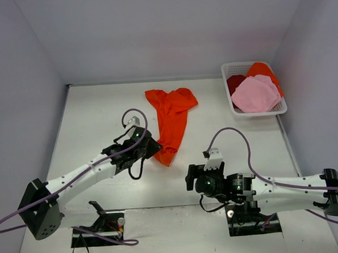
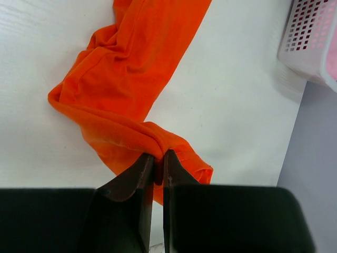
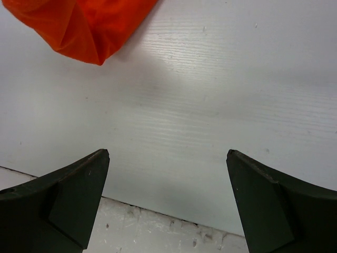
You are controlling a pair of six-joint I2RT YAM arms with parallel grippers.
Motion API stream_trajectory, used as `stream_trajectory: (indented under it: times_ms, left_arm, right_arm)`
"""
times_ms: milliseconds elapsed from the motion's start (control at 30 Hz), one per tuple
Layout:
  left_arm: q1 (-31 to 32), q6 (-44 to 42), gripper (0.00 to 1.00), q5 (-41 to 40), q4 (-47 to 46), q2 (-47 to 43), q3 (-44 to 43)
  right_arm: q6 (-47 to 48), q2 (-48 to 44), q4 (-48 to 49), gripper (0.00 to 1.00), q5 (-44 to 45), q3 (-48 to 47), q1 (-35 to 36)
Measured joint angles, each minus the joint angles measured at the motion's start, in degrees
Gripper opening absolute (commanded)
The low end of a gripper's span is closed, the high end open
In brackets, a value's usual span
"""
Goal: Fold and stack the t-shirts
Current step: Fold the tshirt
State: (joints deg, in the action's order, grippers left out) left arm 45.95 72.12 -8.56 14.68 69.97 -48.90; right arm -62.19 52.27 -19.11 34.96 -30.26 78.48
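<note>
On the white table [image 1: 94, 113], the big orange t-shirt [image 1: 169, 118] lies crumpled in a long strip, well left of the basket [image 1: 230, 102]. The left gripper [image 2: 158, 157] is pinched tight on a fold at the shirt's near end. The right gripper [image 3: 167, 155] hovers over bare table just beside that end, jaws wide apart, holding nothing. A pink t-shirt [image 1: 257, 94], a dark red t-shirt [image 1: 235, 83] and a second orange one [image 1: 263, 70] sit in the basket.

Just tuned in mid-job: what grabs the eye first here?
The bright orange t-shirt lies crumpled mid-table, its near end pinched in the shut left gripper. A white basket at the far right corner holds a pink shirt atop others. The right gripper hangs open.
</note>
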Motion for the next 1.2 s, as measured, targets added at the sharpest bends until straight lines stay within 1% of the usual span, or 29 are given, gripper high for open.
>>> stream_trajectory:
  times_ms: [267,533,867,1200]
  left_arm:
    - [-1.4,-1.7,0.00,1.7,-1.6,6.4,-2.6]
    - [-4.0,-2.1,0.00,3.0,-3.0,9.9,-3.6]
    - [-7.4,-3.5,0.00,4.6,-4.7,16.7,-10.9]
    - [-8.2,-4.6,0.00,7.1,-6.2,25.4,-18.1]
  right_arm:
    - [-0.3,0.5,-1.3,0.90,1.9,-2.1,0.4]
    - [0.3,1.0,-1.5,0.90,2.8,-3.3,0.4]
    - [0.5,1.0,-1.8,0.91,2.8,-3.3,0.4]
    - [0.5,1.0,-1.8,0.91,2.8,-3.3,0.4]
